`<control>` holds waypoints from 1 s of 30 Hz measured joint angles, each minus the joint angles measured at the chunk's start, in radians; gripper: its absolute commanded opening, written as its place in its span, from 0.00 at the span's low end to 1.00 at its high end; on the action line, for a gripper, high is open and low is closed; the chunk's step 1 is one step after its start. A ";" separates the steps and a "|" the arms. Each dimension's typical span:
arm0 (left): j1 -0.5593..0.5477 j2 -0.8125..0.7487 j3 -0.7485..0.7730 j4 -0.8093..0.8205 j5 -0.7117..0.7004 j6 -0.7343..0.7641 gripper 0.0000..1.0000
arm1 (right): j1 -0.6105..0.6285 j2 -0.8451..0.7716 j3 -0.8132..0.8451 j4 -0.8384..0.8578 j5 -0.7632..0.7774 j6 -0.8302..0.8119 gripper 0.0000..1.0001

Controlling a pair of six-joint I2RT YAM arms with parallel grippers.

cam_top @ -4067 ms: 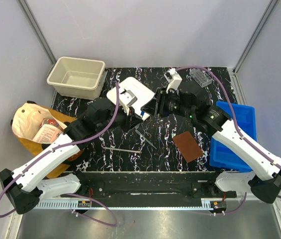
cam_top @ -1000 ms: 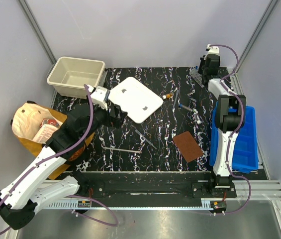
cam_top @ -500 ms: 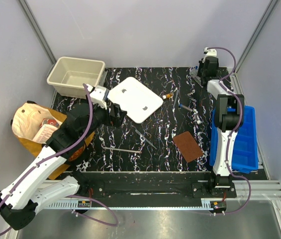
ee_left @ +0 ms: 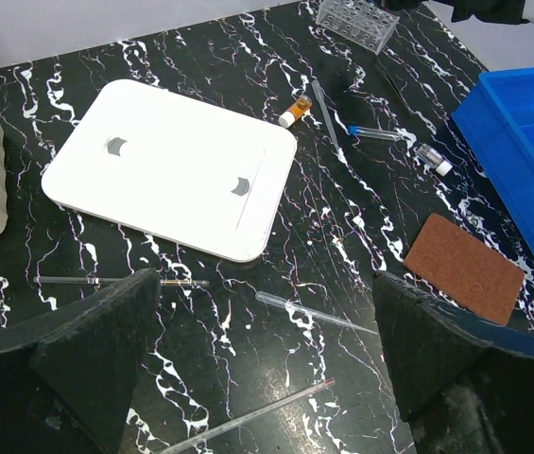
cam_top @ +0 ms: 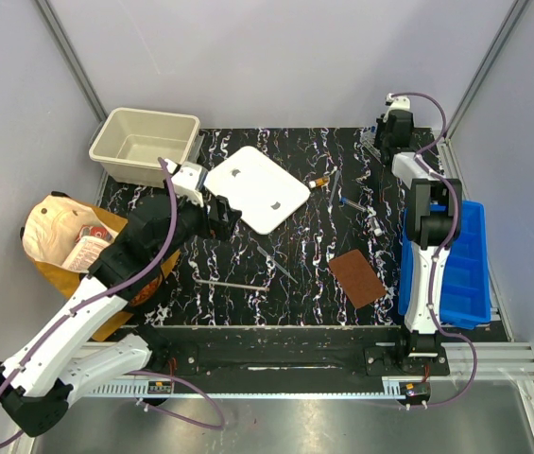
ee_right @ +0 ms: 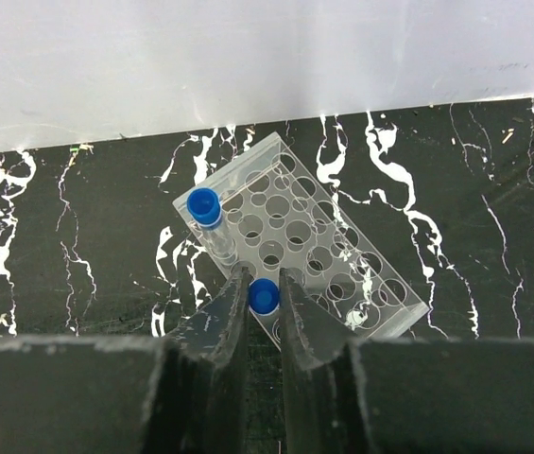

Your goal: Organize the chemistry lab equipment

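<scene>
In the right wrist view my right gripper [ee_right: 264, 284] is shut on a blue-capped tube [ee_right: 264, 296] standing in the clear tube rack [ee_right: 323, 241]. A second blue-capped tube [ee_right: 204, 206] stands in the rack's corner. From above, the right gripper [cam_top: 386, 142] is at the table's far right corner. My left gripper [ee_left: 265, 284] hangs open above a clear pipette [ee_left: 314, 314] and a long thin rod [ee_left: 248, 416]. On the table lie a white-capped amber vial [ee_left: 295, 111], a blue-capped tube [ee_left: 375, 133] and a white-capped vial [ee_left: 430, 158].
A white flat lid [cam_top: 255, 187] lies mid-table with a beige bin [cam_top: 146, 144] behind it. A blue compartment tray [cam_top: 456, 260] sits at the right edge and a brown pad [cam_top: 356, 277] beside it. A tan paper bag [cam_top: 59, 236] lies at the left.
Since the oldest frame the right arm has swung from mid-table to the far right corner and the left arm has drawn back. Over the last second both arms barely moved.
</scene>
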 measured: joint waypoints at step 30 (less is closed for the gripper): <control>0.015 0.038 -0.002 -0.006 -0.031 0.013 0.99 | 0.000 -0.372 -0.064 -0.299 -0.304 0.017 0.50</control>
